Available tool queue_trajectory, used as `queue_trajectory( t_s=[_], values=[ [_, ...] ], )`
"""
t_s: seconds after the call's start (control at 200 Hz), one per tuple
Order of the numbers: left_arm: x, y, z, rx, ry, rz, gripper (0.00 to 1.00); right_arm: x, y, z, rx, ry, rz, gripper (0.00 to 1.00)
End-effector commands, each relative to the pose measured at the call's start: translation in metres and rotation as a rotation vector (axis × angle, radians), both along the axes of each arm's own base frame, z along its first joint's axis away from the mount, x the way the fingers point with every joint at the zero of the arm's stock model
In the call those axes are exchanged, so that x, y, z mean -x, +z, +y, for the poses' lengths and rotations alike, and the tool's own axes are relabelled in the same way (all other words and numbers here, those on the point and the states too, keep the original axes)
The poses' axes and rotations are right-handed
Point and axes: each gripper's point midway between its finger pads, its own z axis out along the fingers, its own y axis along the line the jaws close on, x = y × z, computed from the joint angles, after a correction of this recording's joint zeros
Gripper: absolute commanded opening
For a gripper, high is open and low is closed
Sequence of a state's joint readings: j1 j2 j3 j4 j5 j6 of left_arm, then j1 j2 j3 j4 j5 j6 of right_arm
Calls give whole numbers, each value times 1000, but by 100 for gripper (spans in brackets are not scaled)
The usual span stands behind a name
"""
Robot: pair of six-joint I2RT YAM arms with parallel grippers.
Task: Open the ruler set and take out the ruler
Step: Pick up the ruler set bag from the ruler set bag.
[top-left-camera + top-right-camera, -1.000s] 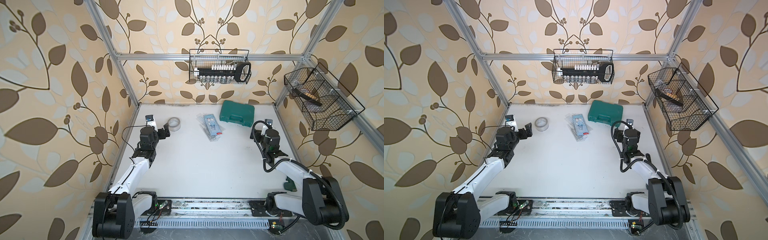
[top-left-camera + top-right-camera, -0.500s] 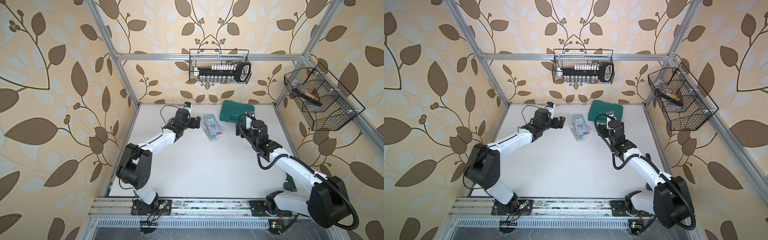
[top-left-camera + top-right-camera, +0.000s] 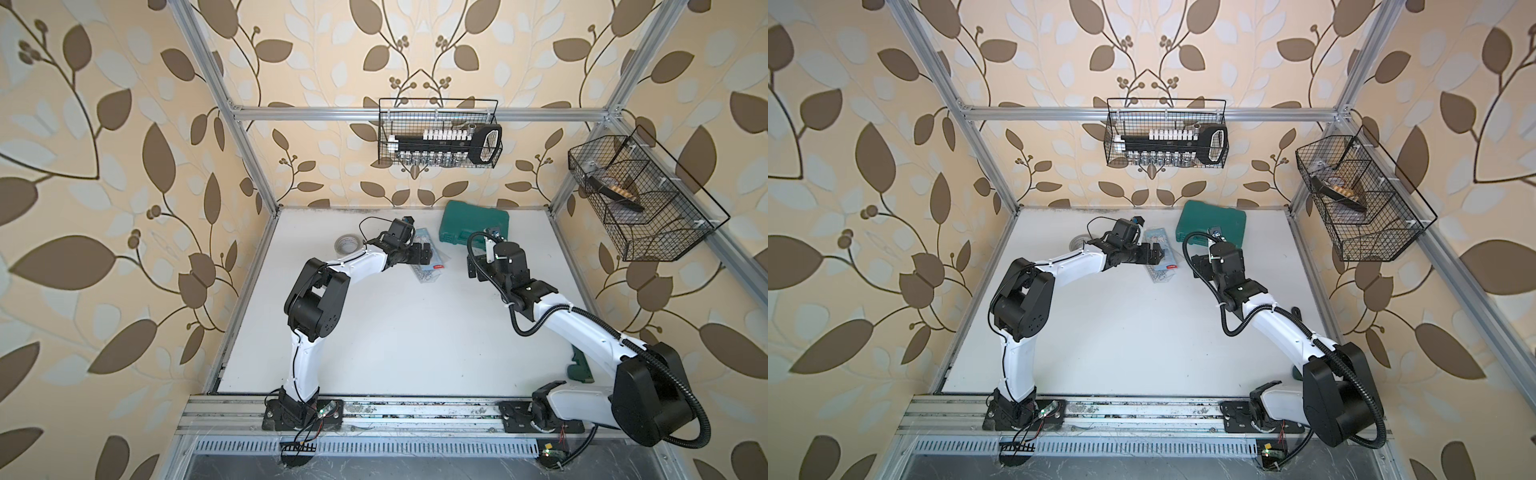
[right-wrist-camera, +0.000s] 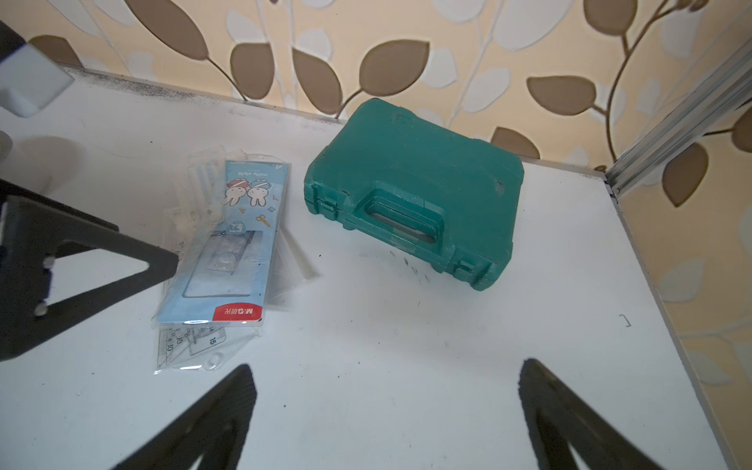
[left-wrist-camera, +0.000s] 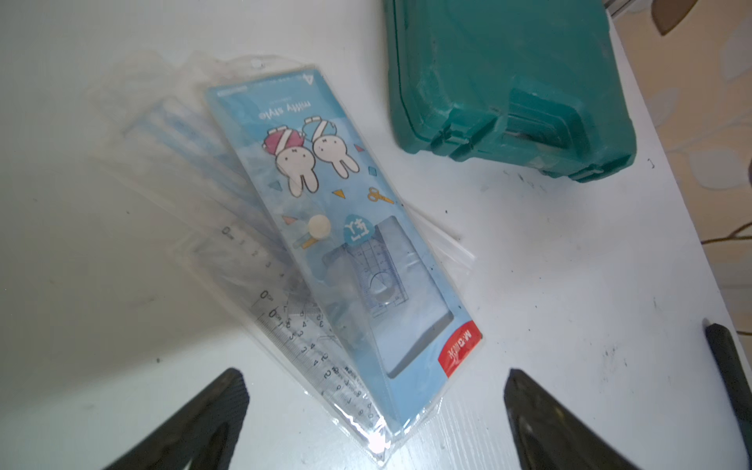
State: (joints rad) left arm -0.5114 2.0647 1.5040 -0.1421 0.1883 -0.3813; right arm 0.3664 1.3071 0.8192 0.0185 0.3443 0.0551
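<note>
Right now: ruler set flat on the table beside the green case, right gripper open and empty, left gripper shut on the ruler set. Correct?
Wrong on the left gripper: it is open, not shut on the ruler set. The left wrist view shows its jaws wide apart, gripping nothing. The rest holds: set flat on the table beside the green case, right gripper open and empty.

Overhead stereo pair; two wrist close-ups
</note>
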Motion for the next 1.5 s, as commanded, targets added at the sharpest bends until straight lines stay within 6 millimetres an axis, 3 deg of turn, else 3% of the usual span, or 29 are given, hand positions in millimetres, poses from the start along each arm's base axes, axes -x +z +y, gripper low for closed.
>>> queue_trajectory(
  t_s=[0.0, 0.185, 0.425, 0.665, 0.91, 1.125, 1.329, 1.494],
  values=[
    [8, 1, -11, 103, 34, 114, 99, -1, 0, 1, 7, 3, -4, 99],
    [9, -20, -23, 211, 60, 222, 89, -2, -3, 2, 5, 3, -1, 99],
    [2, -27, -32, 332, 84, 275, 70, -1, -2, -2, 19, -9, -9, 99],
    [1, -27, -31, 345, 95, 280, 56, -2, -3, -2, 22, -11, -9, 99],
    [0, -21, -32, 372, 103, 278, 59, -3, -3, -3, 28, -13, -13, 99],
    [-9, -25, -41, 401, 97, 289, 43, -3, -3, -1, 28, -6, -9, 99],
    [-11, -22, -41, 394, 95, 273, 38, -3, -4, -2, 29, -7, -10, 99],
    [-9, -18, -40, 402, 93, 264, 22, -3, -6, -1, 26, -6, -7, 99]
  ],
)
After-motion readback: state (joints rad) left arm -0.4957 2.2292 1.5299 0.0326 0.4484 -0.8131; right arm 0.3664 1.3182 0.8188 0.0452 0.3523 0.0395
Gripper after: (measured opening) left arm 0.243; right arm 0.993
